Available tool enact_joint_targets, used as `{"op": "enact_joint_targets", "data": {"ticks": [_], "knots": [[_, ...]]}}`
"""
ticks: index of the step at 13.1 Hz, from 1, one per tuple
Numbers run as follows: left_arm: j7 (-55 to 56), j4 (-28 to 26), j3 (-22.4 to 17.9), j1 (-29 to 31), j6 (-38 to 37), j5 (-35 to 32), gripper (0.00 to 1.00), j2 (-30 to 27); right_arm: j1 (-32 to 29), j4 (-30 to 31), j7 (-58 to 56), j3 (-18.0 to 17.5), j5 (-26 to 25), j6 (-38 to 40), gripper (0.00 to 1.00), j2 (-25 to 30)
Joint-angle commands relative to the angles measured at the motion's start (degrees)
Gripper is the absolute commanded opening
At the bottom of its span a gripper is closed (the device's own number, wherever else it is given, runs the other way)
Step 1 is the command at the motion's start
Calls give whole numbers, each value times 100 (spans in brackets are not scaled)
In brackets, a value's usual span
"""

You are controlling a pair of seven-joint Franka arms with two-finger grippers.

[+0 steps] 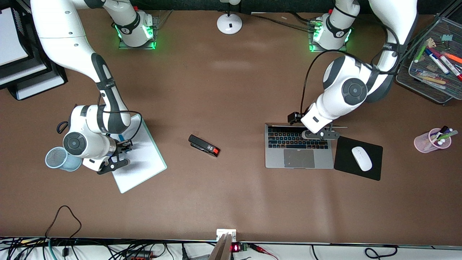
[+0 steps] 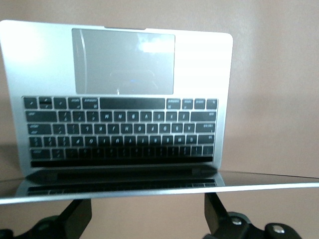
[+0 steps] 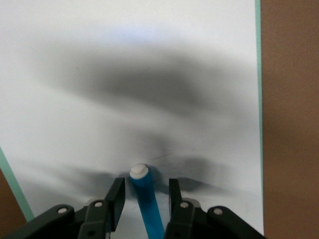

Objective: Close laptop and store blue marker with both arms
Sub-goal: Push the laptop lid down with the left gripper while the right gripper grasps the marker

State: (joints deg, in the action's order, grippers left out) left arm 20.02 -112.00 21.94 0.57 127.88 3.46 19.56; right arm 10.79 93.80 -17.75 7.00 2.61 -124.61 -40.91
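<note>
The right gripper (image 3: 144, 199) sits low over the clipboard (image 1: 144, 159), jaws narrow around the blue marker (image 3: 147, 201) without clamping it. The left gripper (image 2: 149, 219), jaws wide, is behind the open laptop's (image 1: 299, 148) lid.

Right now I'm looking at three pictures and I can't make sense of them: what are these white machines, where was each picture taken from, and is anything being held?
They are two white robot arms bolted to a brown table, each ending in two black fingers. The big picture looks down from a high camera facing them. The other two come from small cameras on the arms' wrists.

The left gripper is at the raised screen of the open laptop, with both fingers behind the screen. The right gripper is low over a white clipboard, fingers open on either side of the blue marker but not visibly squeezing it.

Also on the table: a stapler, a mouse on a black pad, a pale blue cup, a pink cup of pens and a mesh tray of markers.
</note>
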Motion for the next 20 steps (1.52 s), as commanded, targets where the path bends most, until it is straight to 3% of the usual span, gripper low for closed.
{"op": "enact_joint_targets", "data": {"ticks": [1, 6, 10, 20], "knots": [[2, 266, -5, -4, 184, 67, 100, 233, -24, -19, -97, -32, 99, -63, 42, -40], [2, 688, -23, -30, 350, 32, 100, 741, -33, -19, -97, -41, 99, -64, 39, -66], [-15, 689, -40, -57, 948, 32, 100, 1129, -33, -28, -97, -41, 99, -72, 38, -75], [-15, 873, -93, -83, 1450, -223, 100, 1770, -24, -63, -89, -50, 108, -231, 33, -145]]}}
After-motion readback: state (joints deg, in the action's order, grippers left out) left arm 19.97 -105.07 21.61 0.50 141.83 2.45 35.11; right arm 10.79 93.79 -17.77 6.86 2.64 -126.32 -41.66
